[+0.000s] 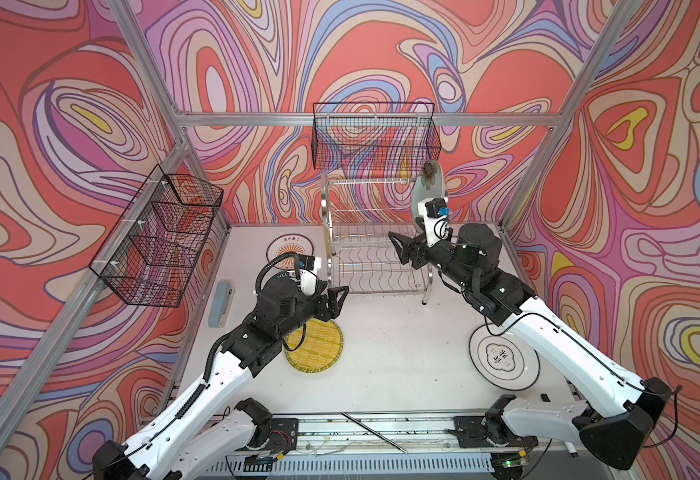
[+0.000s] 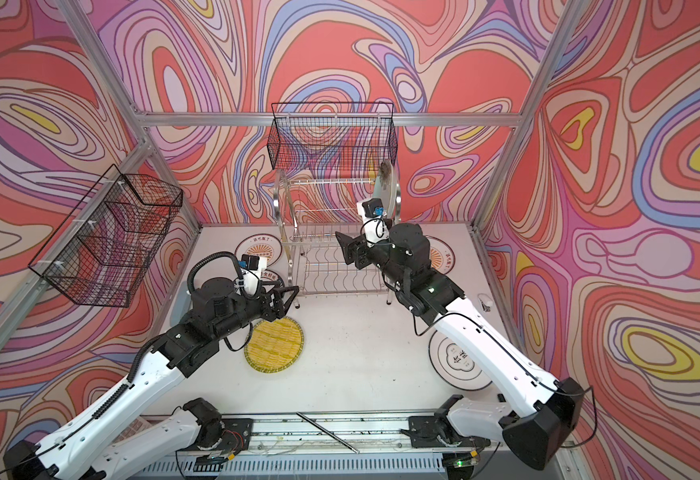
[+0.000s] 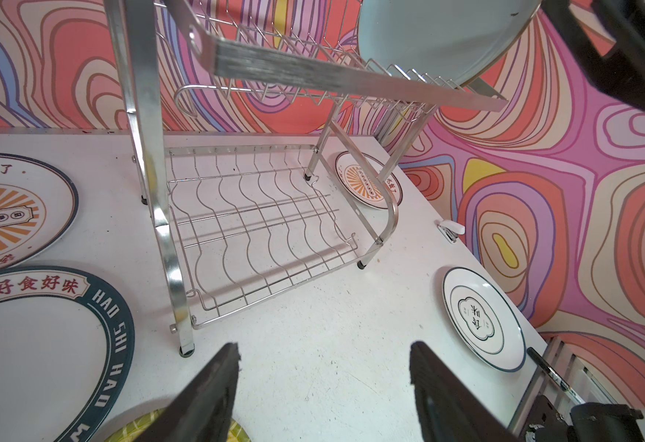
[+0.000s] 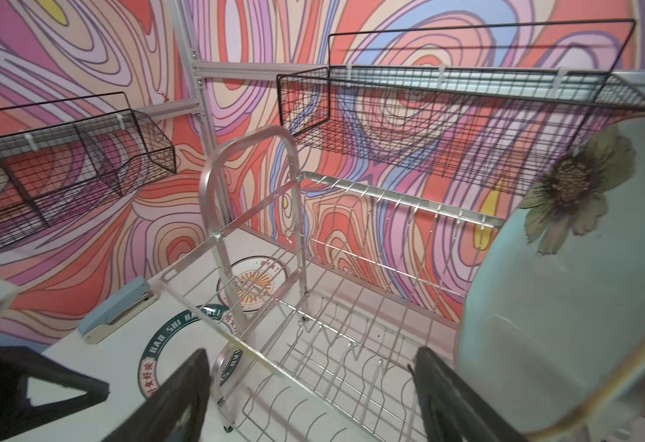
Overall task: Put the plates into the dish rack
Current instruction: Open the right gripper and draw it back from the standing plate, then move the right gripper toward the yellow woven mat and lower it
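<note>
The left gripper is spread wide with nothing between its fingers. In both top views it points toward about 2 o'clock, above the white table near the front-left leg of the dish rack. At its 6 o'clock, partly under the arm, the yellow woven plate lies flat. The green-lettered plate lies flat near the wrist at about 10 o'clock, mostly hidden in the top views.

The right gripper is also released and empty. It points toward 9 o'clock and hovers over the rack's right end, level with the upper tier. The aqua plate is just beside one finger but not between the jaws; I cannot tell whether they touch.

That plate stands on its rim in the upper tier's rightmost slots. Its flowered face is turned toward 9 o'clock, along the rack, with the flower at the top. The rack's long axis runs from 9 to 3 o'clock, parallel to the back wall, and its other slots and its wavy lower shelf are bare.

One orange-sunburst plate lies flat at the rack's 9 o'clock. The second orange-sunburst plate lies flat at its 3 o'clock. The black-ringed white plate lies flat at its 5 o'clock, partly under the right arm.
</note>
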Robot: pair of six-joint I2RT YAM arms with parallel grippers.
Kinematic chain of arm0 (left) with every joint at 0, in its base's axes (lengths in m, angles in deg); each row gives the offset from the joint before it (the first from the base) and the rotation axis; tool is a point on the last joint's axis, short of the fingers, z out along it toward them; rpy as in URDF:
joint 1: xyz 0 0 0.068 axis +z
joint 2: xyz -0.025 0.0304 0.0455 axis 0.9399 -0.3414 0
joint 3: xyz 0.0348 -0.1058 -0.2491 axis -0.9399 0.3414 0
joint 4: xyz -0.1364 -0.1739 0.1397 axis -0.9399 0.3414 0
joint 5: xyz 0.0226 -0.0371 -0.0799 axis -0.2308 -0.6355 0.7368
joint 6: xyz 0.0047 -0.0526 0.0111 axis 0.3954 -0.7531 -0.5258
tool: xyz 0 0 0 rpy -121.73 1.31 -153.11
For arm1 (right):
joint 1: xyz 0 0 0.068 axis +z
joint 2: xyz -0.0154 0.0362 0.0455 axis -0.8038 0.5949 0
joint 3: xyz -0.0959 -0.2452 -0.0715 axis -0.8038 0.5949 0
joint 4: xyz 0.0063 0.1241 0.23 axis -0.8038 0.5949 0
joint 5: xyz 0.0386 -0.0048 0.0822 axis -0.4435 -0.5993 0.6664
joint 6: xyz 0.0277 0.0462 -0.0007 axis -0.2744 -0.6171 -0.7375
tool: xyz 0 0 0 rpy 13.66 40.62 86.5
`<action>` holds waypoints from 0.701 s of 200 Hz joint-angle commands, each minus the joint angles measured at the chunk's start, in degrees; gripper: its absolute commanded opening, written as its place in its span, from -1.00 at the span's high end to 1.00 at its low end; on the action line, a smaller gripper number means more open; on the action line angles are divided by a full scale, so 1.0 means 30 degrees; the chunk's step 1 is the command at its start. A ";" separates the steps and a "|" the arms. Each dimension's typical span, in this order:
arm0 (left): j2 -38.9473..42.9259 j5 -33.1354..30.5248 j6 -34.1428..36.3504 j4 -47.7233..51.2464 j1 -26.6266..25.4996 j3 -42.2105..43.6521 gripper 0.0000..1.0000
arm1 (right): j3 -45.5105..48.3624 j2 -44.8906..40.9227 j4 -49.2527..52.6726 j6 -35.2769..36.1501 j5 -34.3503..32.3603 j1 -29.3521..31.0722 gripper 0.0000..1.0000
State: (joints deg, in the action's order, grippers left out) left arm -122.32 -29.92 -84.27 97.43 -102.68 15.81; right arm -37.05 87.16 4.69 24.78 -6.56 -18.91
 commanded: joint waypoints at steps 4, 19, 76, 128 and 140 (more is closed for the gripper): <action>0.0032 -0.0466 0.0042 0.0384 -0.0047 -0.0020 -0.47 | 0.0663 -0.0193 -0.0246 -0.0773 0.2377 0.0079 -0.70; -0.0068 -0.0853 0.0044 0.0793 -0.0048 -0.0253 -0.47 | 0.0970 -0.0038 -0.0451 -0.1343 0.3242 0.0079 -0.70; -0.0917 -0.1164 0.0036 0.2389 -0.0067 -0.1021 -0.49 | 0.3207 0.0355 -0.2010 -0.4205 0.7861 0.0130 -0.69; -0.1242 -0.1264 -0.0548 0.4449 -0.0017 -0.1201 -0.49 | 0.5579 0.0440 -0.4173 -0.7637 0.9096 0.0877 -0.61; -0.1393 -0.1175 -0.0622 0.4780 -0.0017 -0.1403 -0.49 | 0.5915 0.0448 -0.4319 -0.7983 0.8625 0.1480 -0.60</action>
State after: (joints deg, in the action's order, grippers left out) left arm -125.84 -32.83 -84.97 107.79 -102.68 14.26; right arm -21.10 88.12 -4.18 6.12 18.58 -17.47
